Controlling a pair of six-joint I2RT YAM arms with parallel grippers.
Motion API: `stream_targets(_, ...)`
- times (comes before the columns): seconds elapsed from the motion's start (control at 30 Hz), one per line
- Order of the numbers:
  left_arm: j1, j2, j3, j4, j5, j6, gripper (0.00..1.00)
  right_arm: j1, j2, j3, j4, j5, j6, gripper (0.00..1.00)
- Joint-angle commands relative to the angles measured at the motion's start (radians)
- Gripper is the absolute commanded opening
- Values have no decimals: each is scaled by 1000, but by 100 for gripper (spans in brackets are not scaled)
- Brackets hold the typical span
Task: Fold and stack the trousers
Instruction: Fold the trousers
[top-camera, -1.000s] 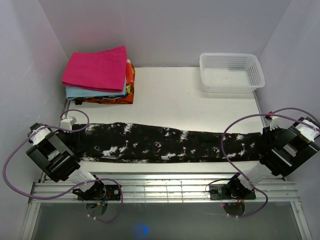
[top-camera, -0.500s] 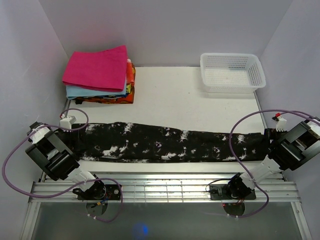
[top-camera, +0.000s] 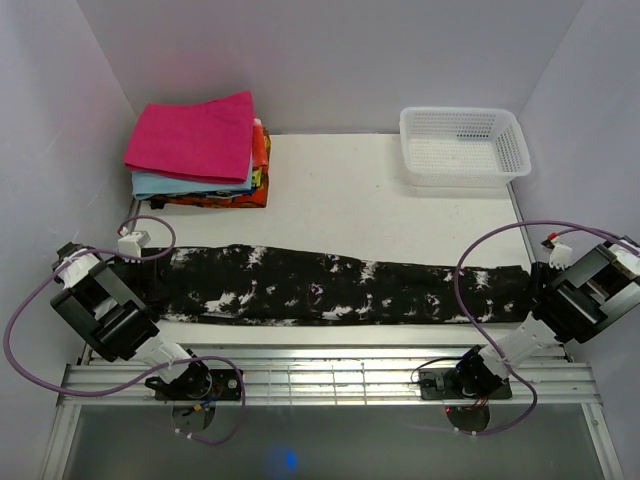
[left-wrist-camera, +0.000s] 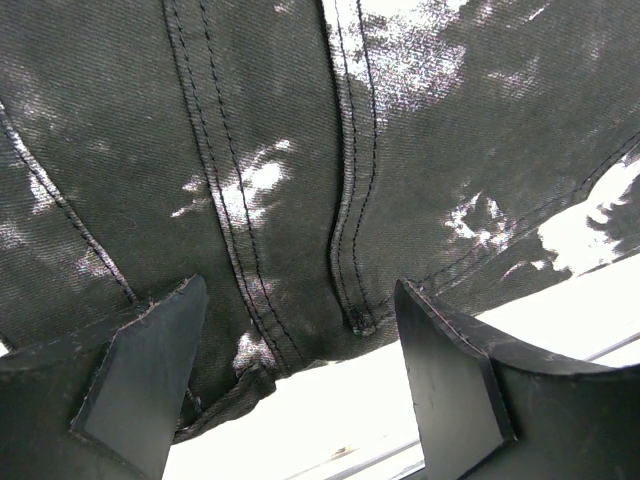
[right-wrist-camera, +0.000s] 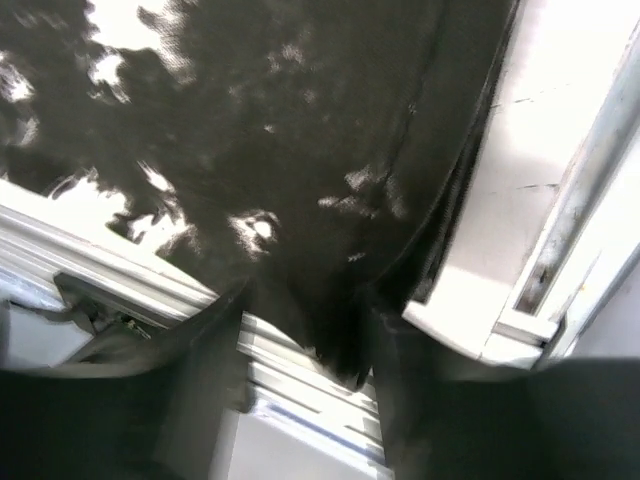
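The black trousers with white splotches (top-camera: 330, 288) lie stretched in a long strip across the table's near side. My left gripper (top-camera: 148, 272) is at their left end. In the left wrist view it (left-wrist-camera: 298, 288) is open, its fingers (left-wrist-camera: 150, 360) straddling the seamed edge of the cloth (left-wrist-camera: 260, 150), which lies flat. My right gripper (top-camera: 540, 288) is at the right end. In the blurred right wrist view it (right-wrist-camera: 310, 315) is open, with the trousers' end (right-wrist-camera: 300, 180) bunched between the fingers and lying against the right finger (right-wrist-camera: 420, 400).
A stack of folded clothes with a pink piece on top (top-camera: 195, 140) stands at the back left. A white mesh basket (top-camera: 463, 120) stands at the back right. Metal rails (top-camera: 330, 375) run along the front edge. Side walls close in on both arms.
My right arm has moved slightly toward the front edge, leaving the trousers' right end and the strip almost unchanged. My left arm has barely moved.
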Motion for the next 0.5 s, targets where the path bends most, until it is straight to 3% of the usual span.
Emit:
stream_targets(0.0, 4, -6, 17, -6, 10, 10, 87, -46, -63, -29, 190, 101, -6, 62)
stream_targets(0.07, 4, -6, 12, -6, 11, 10, 87, -49, -92, -49, 219, 152, 7, 78)
stream_targets(0.17, 4, -13, 3, -4, 14, 13, 86, -69, -108, -68, 232, 195, 23, 86)
stream_targets(0.47, 4, -20, -17, 4, 26, 16, 86, -141, -31, -125, 198, 147, 163, 84)
